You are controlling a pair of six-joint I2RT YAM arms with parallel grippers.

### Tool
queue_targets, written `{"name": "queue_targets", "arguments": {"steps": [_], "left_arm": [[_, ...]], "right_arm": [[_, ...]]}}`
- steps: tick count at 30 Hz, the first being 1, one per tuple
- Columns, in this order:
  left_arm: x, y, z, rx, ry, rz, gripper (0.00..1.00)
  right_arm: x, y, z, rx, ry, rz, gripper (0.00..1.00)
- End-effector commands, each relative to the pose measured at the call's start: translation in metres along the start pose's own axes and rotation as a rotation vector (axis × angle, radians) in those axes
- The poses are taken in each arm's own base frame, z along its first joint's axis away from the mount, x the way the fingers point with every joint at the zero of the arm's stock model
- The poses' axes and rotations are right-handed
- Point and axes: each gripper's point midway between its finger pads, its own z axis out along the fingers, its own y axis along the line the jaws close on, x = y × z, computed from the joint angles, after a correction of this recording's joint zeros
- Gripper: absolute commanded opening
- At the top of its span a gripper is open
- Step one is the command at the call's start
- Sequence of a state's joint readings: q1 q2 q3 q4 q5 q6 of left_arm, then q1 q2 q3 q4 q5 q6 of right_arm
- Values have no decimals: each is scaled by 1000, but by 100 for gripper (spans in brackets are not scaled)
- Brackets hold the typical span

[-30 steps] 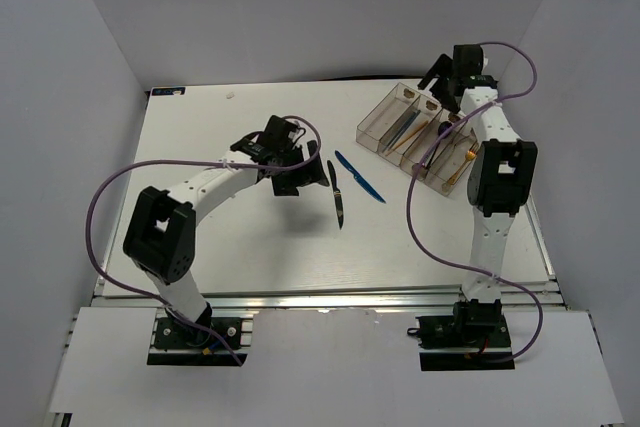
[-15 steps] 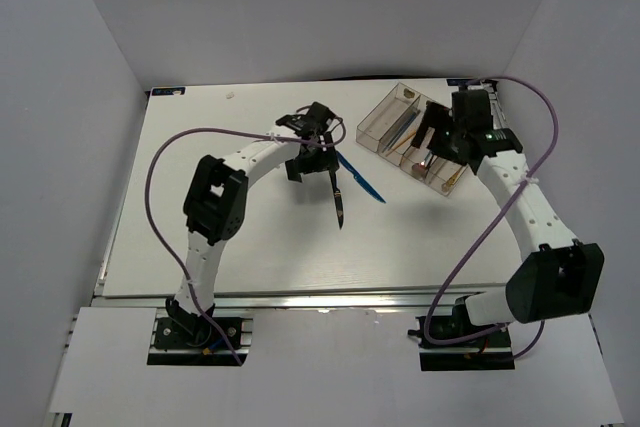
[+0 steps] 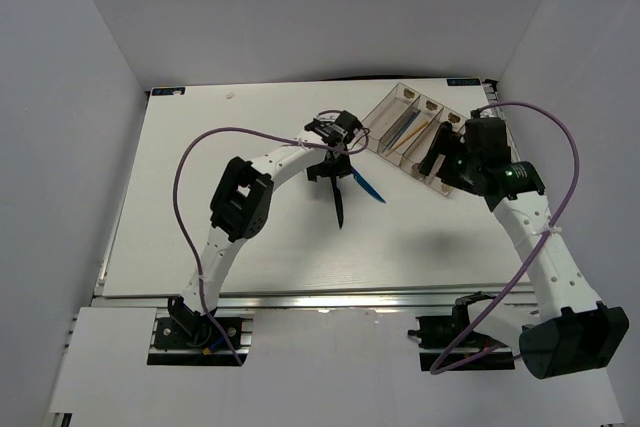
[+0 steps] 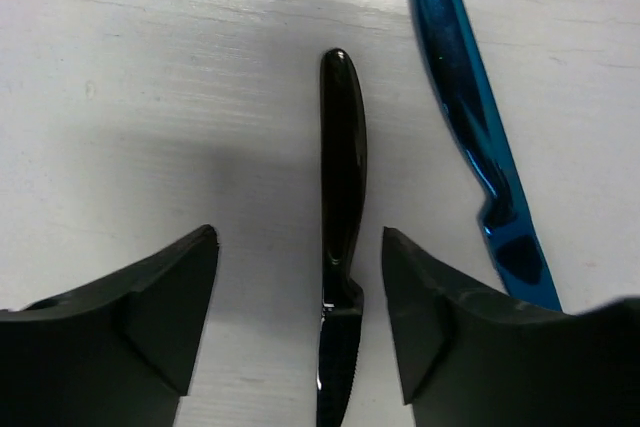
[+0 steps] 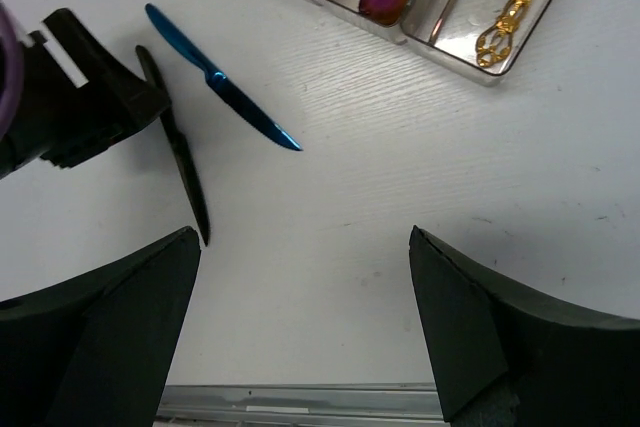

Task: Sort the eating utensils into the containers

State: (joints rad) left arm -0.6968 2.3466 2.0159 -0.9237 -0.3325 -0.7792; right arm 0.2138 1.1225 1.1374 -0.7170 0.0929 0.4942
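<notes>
Left gripper: jaws apart astride the black knife's handle, not touching; it has swung over here.
Black knife: flat on the table.
Blue knife: just beside, at 2 o'clock.
Right gripper: wide, empty, drawn back from the tray at 12 o'clock.
Meaning: black knife pick-up looks imminent; both knives unsorted.

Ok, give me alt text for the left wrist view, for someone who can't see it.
The left gripper, jaws open, straddles the handle of the black knife without touching it, on the white table. A blue knife lies angled to the picture's right, its lower end hidden behind the gripper.
</notes>
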Motion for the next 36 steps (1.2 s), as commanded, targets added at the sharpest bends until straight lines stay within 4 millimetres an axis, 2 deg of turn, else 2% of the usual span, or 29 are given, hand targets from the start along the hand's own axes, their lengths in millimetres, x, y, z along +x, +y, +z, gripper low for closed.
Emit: {"name": "queue_targets", "arguments": {"steps": [1, 2, 3, 8, 11, 15, 16, 19, 20, 21, 28, 31, 34, 36], "left_arm": [[-9, -2, -1, 4, -36, -10, 73], [-8, -1, 3, 1, -36, -13, 71], [-7, -1, 5, 0, -33, -6, 64], [11, -4, 25, 9, 21, 15, 57], [22, -1, 32, -7, 56, 25, 46], [31, 4, 34, -11, 73, 9, 39], [33, 5, 34, -14, 76, 6, 32], [44, 12, 38, -40, 106, -3, 26], [48, 14, 39, -46, 118, -13, 18], [54, 17, 40, -56, 134, -12, 16], [79, 23, 40, -49, 206, -24, 12], [89, 29, 38, -65, 231, -10, 31], [104, 38, 37, -86, 275, 19, 38], [115, 44, 38, -105, 312, 43, 39]], "right_arm": [[13, 10, -4, -42, 42, -11, 89], [13, 10, -6, -42, 39, -22, 89], [14, 11, -8, -48, 35, -28, 89], [16, 16, -13, -68, 29, -43, 89], [15, 20, -13, -77, 29, -51, 88], [12, 25, -12, -92, 28, -67, 88], [12, 26, -12, -95, 28, -68, 88], [14, 31, -9, -115, 40, -72, 89], [16, 33, -8, -130, 47, -72, 89], [15, 34, -7, -134, 46, -70, 89], [20, 39, -4, -164, 69, -74, 89], [23, 39, -3, -168, 80, -75, 89], [23, 39, -3, -170, 76, -77, 89], [22, 40, -3, -172, 75, -80, 89]]}}
